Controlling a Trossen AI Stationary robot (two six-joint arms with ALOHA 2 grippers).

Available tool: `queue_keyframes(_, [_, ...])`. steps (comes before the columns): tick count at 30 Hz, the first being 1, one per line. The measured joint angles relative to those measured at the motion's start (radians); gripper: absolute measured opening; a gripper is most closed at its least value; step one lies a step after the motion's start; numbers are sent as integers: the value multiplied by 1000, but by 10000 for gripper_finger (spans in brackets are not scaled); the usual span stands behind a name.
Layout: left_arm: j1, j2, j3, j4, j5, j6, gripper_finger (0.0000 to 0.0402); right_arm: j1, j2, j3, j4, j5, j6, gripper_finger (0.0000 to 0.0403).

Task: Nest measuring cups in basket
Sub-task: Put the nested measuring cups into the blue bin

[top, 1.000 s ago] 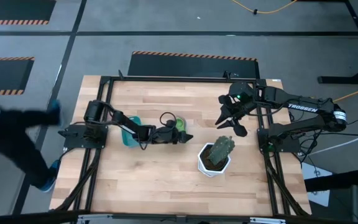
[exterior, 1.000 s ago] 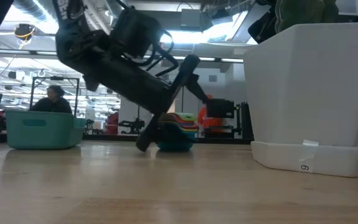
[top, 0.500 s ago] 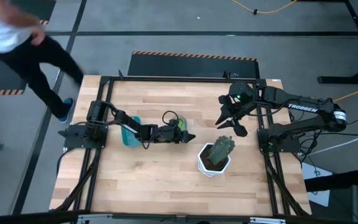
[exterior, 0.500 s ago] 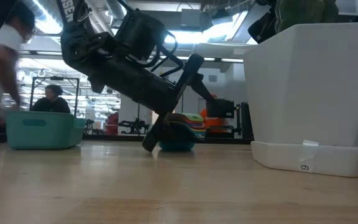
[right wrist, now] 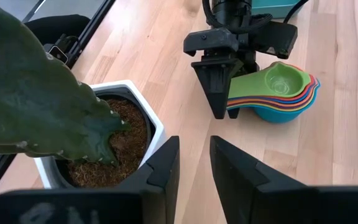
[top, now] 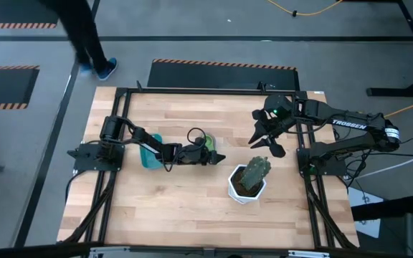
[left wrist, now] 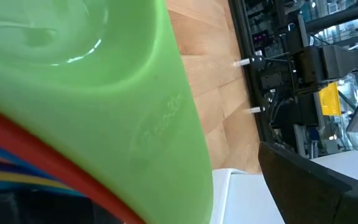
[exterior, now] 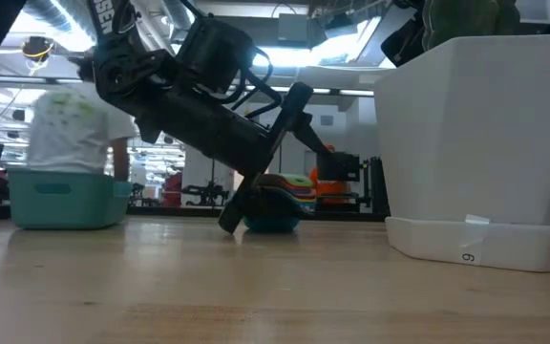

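Left gripper [right wrist: 224,87] down at table centre, fingers parted and straddling the handles of the measuring cups [right wrist: 277,93], one dark finger [right wrist: 211,87] planted on the wood beside the handles; the handles are not squeezed. Cups stacked one inside another, green on top, then red, orange, yellow and blues beneath, resting on the table [top: 192,197]. Seen from above, stack [top: 210,147] at roughly 10 o'clock from the white pot [top: 246,188] with its cactus, near but apart from it. Low across the table, stack [exterior: 277,205] sitting flat on the wood with the left arm slanting down onto it.

Basket [top: 149,150] at 9 o'clock from the cups, under the left arm's forearm, well apart from the stack; teal wall [exterior: 65,201] visible far off in the low view, a person in a white top behind it.

Right gripper [top: 267,140] hanging at 1 o'clock from the pot, fingers [right wrist: 157,171] spread, holding nothing.
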Motion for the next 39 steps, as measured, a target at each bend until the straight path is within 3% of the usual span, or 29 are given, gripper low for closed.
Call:
queue_keyframes(10, [0, 1, -1, 0, -24, -2, 309, 0, 0, 0, -2, 0, 0, 94])
queue_keyframes(39, [0, 1, -1, 0, -57, -1, 190, 0, 0, 0, -4, 0, 0, 94])
